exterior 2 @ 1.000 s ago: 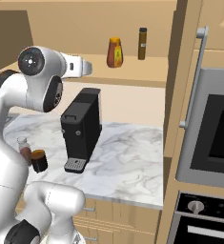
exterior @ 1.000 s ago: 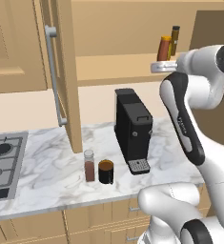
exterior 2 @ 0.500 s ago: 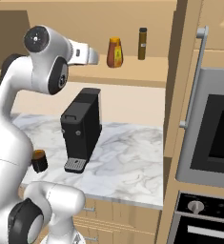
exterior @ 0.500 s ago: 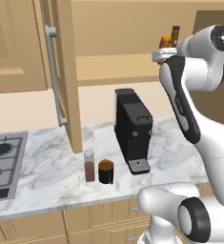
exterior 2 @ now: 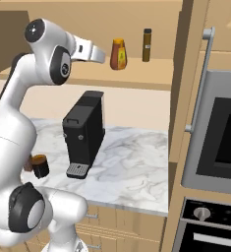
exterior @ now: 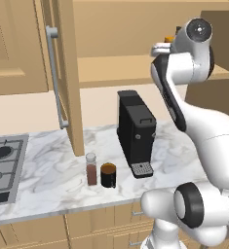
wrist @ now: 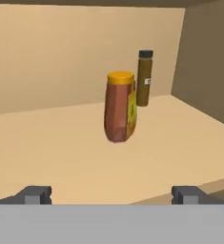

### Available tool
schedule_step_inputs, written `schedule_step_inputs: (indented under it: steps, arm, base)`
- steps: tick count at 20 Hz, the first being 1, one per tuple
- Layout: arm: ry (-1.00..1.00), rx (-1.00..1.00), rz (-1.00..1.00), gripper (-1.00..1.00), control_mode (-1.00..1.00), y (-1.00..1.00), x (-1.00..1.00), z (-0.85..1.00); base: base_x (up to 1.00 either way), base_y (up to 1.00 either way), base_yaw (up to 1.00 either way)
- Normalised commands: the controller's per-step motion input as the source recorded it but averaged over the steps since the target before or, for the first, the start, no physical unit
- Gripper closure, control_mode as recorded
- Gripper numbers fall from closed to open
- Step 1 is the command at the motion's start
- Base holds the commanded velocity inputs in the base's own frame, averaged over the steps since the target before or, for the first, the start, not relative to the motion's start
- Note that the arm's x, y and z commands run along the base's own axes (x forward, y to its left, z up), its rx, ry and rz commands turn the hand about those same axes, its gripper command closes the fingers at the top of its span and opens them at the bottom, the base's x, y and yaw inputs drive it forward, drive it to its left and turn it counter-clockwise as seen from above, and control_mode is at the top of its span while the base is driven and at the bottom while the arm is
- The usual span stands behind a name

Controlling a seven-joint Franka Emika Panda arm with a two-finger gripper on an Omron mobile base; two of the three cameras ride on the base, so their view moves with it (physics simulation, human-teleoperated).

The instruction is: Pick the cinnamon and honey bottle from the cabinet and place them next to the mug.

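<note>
The honey bottle [wrist: 119, 107] stands upright on the cabinet shelf [wrist: 61, 157], straight ahead of my open gripper [wrist: 112, 195] with a stretch of bare shelf between them. From the right base view, my gripper [exterior 2: 102, 57] hovers at the shelf's front edge, just left of the honey bottle [exterior 2: 118, 54]. Nothing sits between my fingertips [wrist: 37, 194]. Down on the counter, the cinnamon jar [exterior: 91, 168] stands right beside the dark mug [exterior: 108, 175]. The jar also peeks out behind my arm. The cabinet door [exterior: 62, 73] hangs open.
A thin dark bottle [wrist: 144, 78] with a dark cap stands behind and right of the honey bottle, near the cabinet's side wall. A black coffee machine [exterior: 135, 133] sits on the marble counter right of the mug. A stove [exterior: 1, 165] is at the left, an oven [exterior 2: 220, 138] at the right.
My arm has swung upward and the hand has risen to shelf height, closing in on the honey bottle. The jar, mug and bottles have stayed put.
</note>
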Motion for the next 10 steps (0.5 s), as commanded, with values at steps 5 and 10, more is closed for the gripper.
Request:
schedule_step_inputs:
  steps: [5, 10]
  arm:
    - [0.14, 0.0, -0.13, -1.0, -1.0, -0.32, 0.31, -0.05]
    - [0.12, 0.05, -0.01, -1.0, -1.0, -0.3, 0.21, -0.16]
  base:
    - [0.0, 0.0, 0.0]
    - [0.0, 0.0, 0.0]
